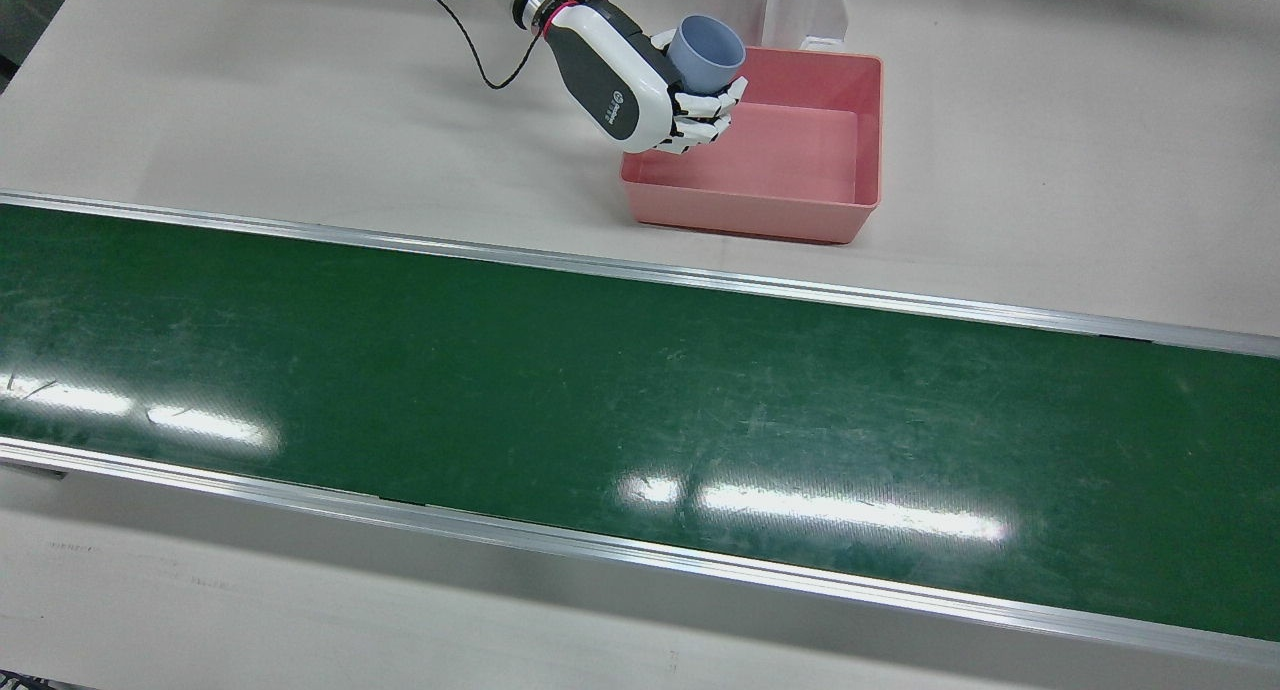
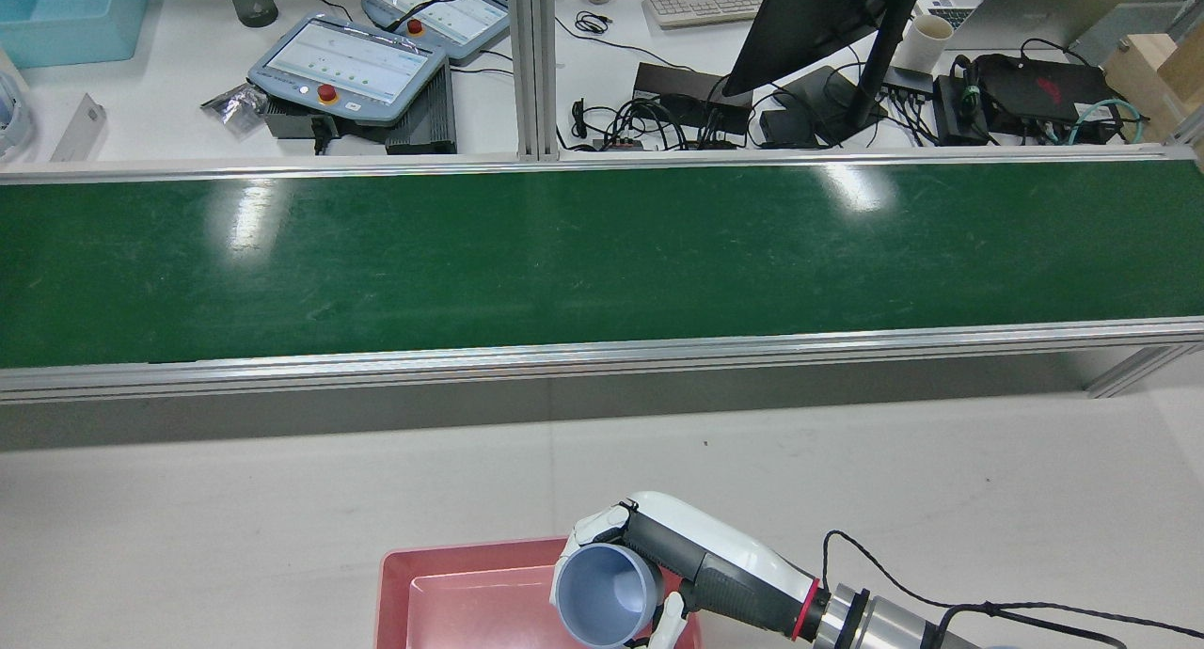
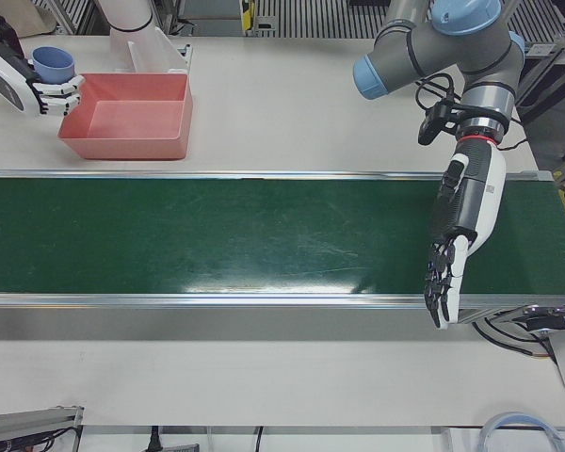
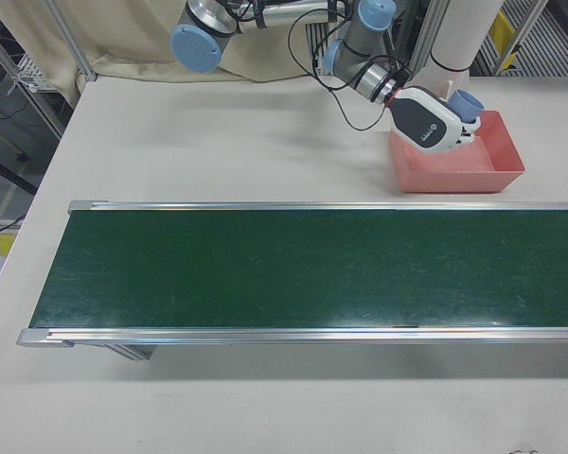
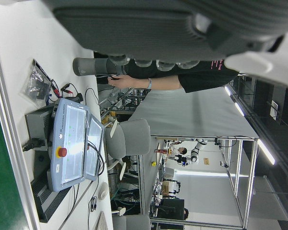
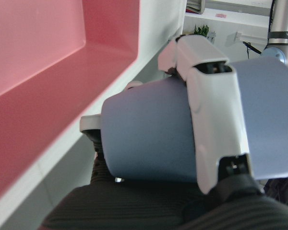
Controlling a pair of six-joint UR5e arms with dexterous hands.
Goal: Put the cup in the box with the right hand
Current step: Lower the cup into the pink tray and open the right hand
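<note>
A pale blue cup sits in a white-and-dark-grey right hand above a salmon-pink box; a dark green conveyor belt, silver-edged, crosses the off-white bench.

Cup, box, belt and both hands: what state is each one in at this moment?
cup: upright, open end up, held above the box's corner, not yet inside.
box: open-topped, nothing visible inside.
right hand: shut on the cup.
left hand: open, holding nothing, pointing nearly level over the belt.
conveyor belt: nothing lying on it.

cup over box corner, conveyor in front
</note>
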